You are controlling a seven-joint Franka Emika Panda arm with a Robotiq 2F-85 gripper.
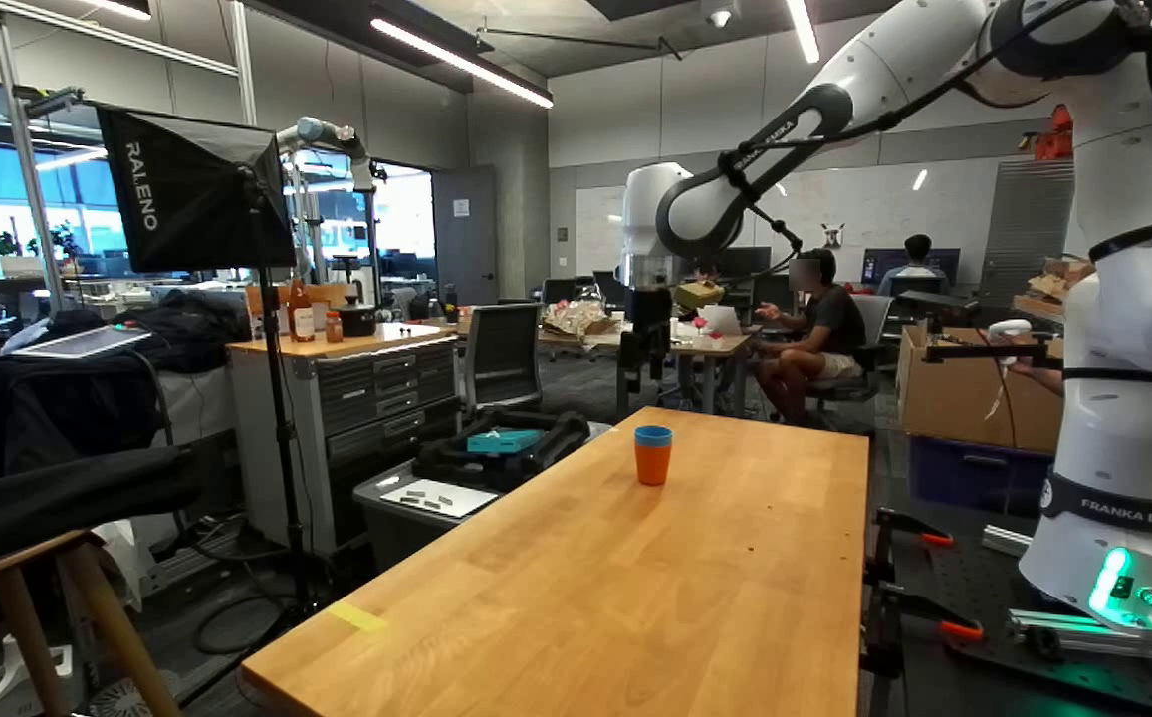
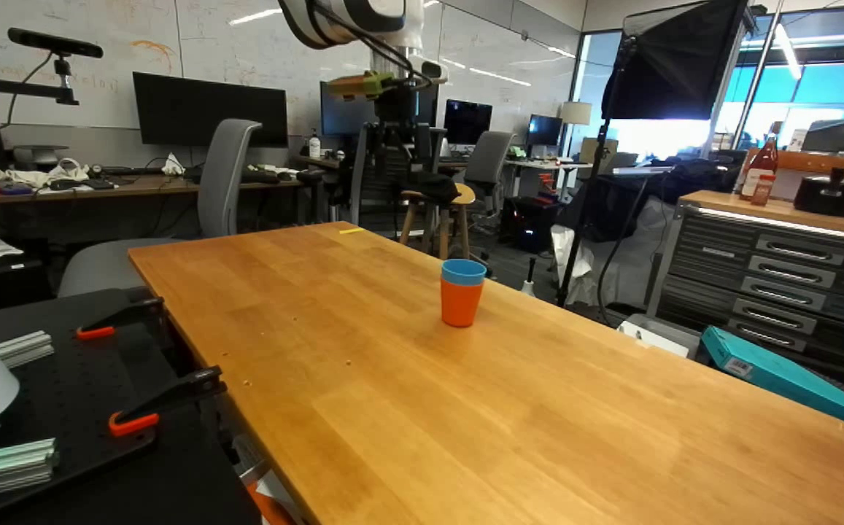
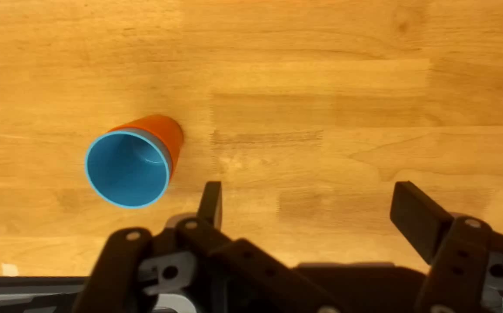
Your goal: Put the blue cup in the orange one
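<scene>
Flanking tbl [image 1: 695, 597] w/ nested cups [image 1: 652, 461]: softbox [image 1: 192, 194]

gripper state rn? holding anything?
Gripper: open, holding nothing; blue cup sits inside the orange one.

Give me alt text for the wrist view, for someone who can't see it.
A blue cup sits nested inside an orange cup on a wooden table, the blue cup's open mouth toward the camera. The gripper, open and holding nothing, shows at the bottom of the picture, its jaws wide apart, their tips to the right of the cups.
</scene>
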